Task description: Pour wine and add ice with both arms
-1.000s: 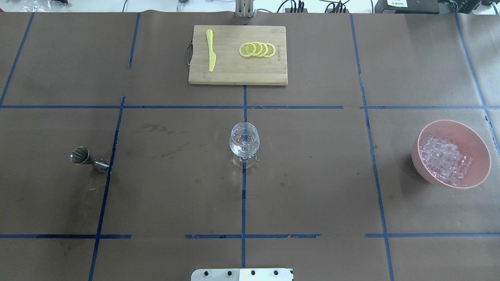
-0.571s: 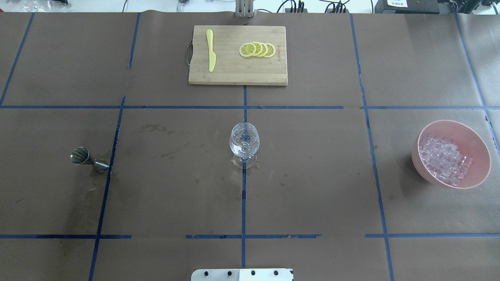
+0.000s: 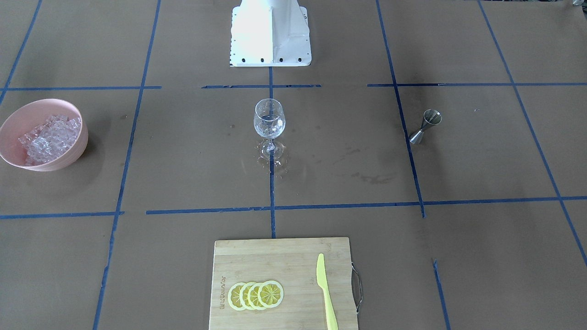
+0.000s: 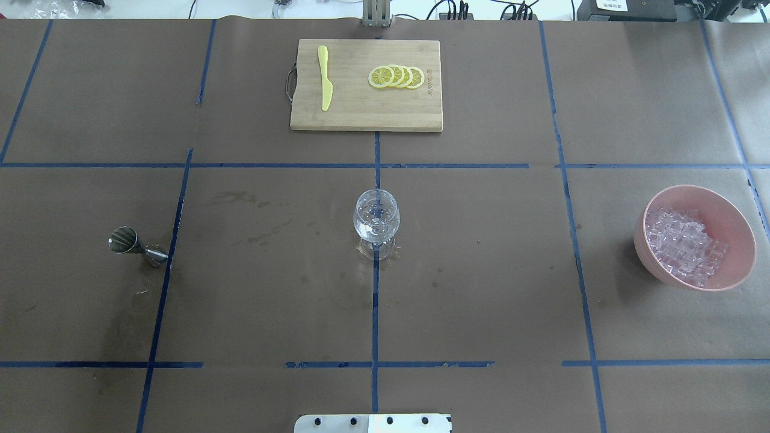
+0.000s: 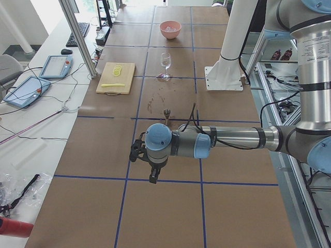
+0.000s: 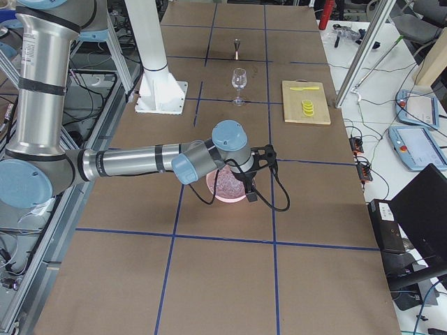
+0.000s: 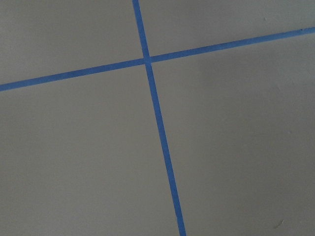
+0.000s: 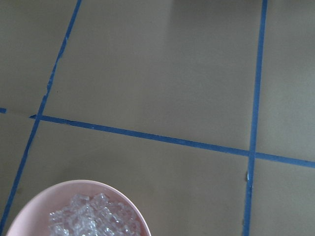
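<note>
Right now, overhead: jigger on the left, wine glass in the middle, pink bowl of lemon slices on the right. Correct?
No: the pink bowl holds ice, not lemon slices; those lie on the cutting board. The overhead view shows it; the rest stands.

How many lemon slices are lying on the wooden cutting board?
4. The lemon slices lie in one overlapping row on the cutting board, apart from the yellow knife. Only the end slice shows whole; a further one hidden beneath seems unlikely.

Table (image 4: pixel 481 300): glass (image 4: pixel 376 219), jigger (image 4: pixel 137 245), bowl (image 4: pixel 737 221), cutting board (image 4: pixel 361 108).
</note>
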{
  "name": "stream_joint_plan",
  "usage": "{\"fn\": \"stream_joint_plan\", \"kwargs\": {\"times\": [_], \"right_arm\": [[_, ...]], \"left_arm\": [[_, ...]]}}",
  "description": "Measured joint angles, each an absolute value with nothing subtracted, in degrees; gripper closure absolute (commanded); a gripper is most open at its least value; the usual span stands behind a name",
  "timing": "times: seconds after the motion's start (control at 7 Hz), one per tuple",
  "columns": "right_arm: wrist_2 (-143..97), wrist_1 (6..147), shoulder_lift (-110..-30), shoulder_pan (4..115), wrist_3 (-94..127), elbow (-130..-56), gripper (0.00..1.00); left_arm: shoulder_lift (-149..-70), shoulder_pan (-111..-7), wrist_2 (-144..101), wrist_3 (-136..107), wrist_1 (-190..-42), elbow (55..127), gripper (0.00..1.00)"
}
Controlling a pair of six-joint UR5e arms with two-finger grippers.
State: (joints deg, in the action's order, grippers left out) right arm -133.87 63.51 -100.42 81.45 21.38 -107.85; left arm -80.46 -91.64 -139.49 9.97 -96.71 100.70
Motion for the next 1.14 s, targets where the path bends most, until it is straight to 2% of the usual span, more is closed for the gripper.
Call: {"fn": "stream_joint_plan", "kwargs": {"times": [0.14, 0.57, 1.0, 1.14], "right_arm": [[-129.9, 58.5, -101.0, 76.1, 30.7, -108.0, 0.01], [-117.6, 46.2, -105.6, 62.5, 47.4, -107.7, 0.18], [-108.9, 41.1, -107.9, 53.5, 57.1, -107.6, 0.34], [-106.6, 40.8, -108.0, 51.0, 58.6, -107.6, 0.35]], "left_arm": [[-80.5, -91.6, -139.5, 9.9, -98.1, 100.8, 0.00], [-81.2, -91.7, -139.5, 9.9, -99.6, 100.8, 0.00], [-81.3, -91.7, -139.5, 9.8, -101.2, 100.7, 0.00], [-81.3, -91.7, -139.6, 9.8, -101.3, 100.7, 0.00]]}}
